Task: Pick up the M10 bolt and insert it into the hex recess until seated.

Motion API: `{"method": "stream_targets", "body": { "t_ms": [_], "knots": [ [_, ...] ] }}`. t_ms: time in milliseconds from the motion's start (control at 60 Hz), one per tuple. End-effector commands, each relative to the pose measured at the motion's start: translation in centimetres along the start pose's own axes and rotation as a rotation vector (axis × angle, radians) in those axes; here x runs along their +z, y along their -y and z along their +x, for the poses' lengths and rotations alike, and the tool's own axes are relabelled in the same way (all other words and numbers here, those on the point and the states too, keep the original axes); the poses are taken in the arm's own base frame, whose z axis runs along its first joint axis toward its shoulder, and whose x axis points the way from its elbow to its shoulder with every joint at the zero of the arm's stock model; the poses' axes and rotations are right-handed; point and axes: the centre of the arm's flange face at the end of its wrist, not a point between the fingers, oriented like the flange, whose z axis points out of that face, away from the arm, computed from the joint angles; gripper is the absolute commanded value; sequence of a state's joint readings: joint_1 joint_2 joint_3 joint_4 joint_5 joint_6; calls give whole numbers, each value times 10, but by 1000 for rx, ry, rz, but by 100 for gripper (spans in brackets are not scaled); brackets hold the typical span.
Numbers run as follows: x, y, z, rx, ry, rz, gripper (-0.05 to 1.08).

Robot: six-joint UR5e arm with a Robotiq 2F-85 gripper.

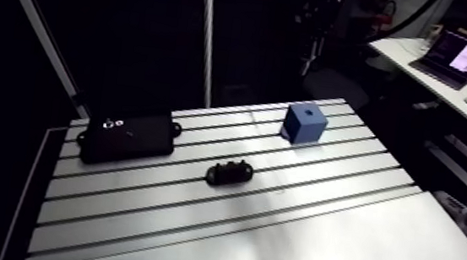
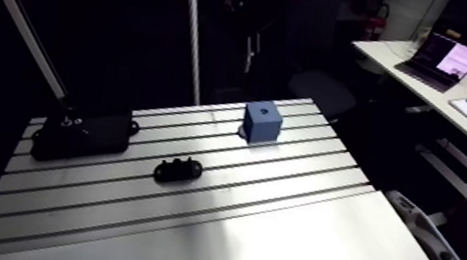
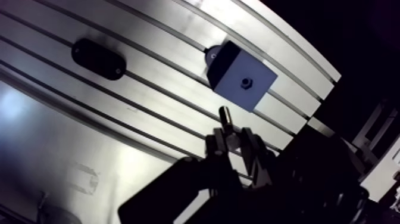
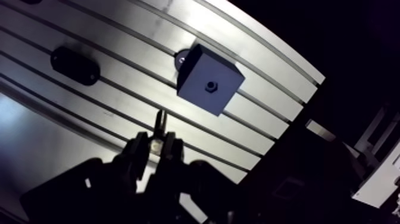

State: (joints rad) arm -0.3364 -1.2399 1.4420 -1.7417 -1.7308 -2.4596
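In the wrist view my gripper [image 3: 233,142] is shut on the M10 bolt [image 3: 226,115], a thin dark shank that sticks out ahead from between the fingers [image 4: 140,150]. Ahead of the bolt tip, clearly apart from it, stands a blue block [image 3: 253,92] on the slotted table. A small hex recess [image 3: 244,82] sits in the middle of the face turned toward the gripper. The arm view shows the same blue block [image 1: 306,124] at the far right of the table; the gripper does not appear there.
A small black fixture [image 1: 228,174] lies mid-table, and a flat black box [image 1: 128,136] sits at the far left. The slotted table [image 1: 191,228] ends in an edge just behind the block. A smooth plate [image 1: 340,255] covers the near part.
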Motion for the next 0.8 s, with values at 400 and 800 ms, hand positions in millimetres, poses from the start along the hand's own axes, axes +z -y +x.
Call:
{"method": "stream_targets", "body": {
  "t_ms": [400, 800],
  "knots": [
    [29, -23, 4, -18, 73, 4, 77],
    [56, -27, -15, -59, 95, 47, 77]
  ]
}}
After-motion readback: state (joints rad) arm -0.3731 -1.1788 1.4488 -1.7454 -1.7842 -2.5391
